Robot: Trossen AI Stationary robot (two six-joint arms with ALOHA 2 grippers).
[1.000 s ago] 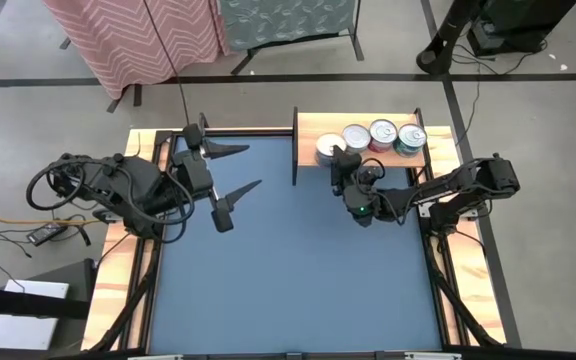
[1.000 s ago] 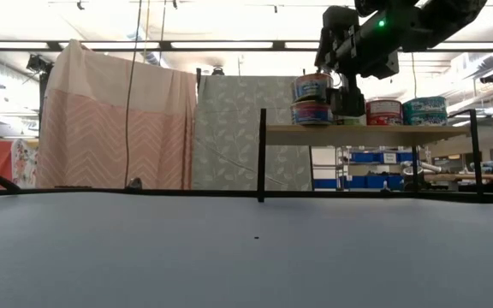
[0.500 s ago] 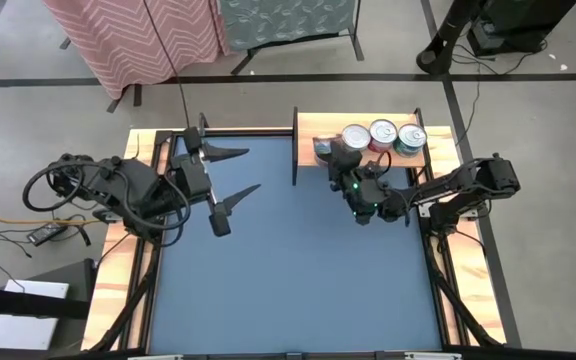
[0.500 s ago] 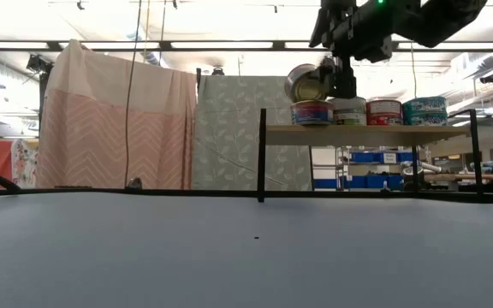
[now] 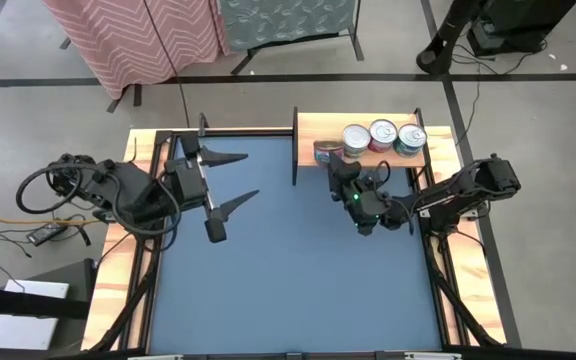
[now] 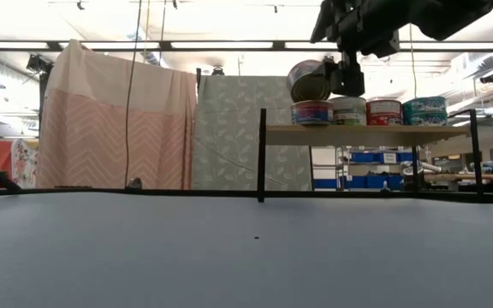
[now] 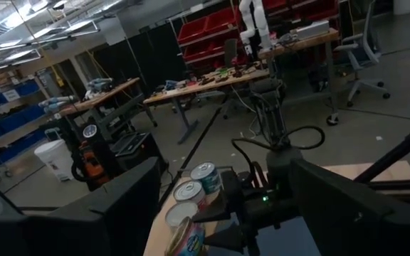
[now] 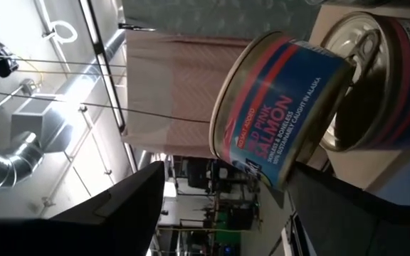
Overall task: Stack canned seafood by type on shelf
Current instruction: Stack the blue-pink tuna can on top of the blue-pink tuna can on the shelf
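The shelf is a light-wood plank on dark uprights at the table's far right; it also shows in the low view. Three silver-lidded tins stand on it in a row. At its left end a blue-and-red salmon tin is tilted over a lower tin. My right gripper is open beside that tilted tin, on its near side. My left gripper waits open at the table's left side. My right gripper touches the tilted salmon tin with one finger at the tin's lower rim. The other finger stands apart from it. The fingers come from the table's near side, slanting. The tin leans over the lower tin; whether it rests on it, I cannot tell.
A dark upright stands at the shelf's left end and another at its right. The blue table surface spreads out in front of the shelf. Wooden side rails border the table. Fabric screens stand behind it.
My right gripper has risen beside the shelf's left end. The salmon tin, which stood upright on the lower tin a second ago, has tipped over to a tilt, its shiny end face turned toward the table's near side.
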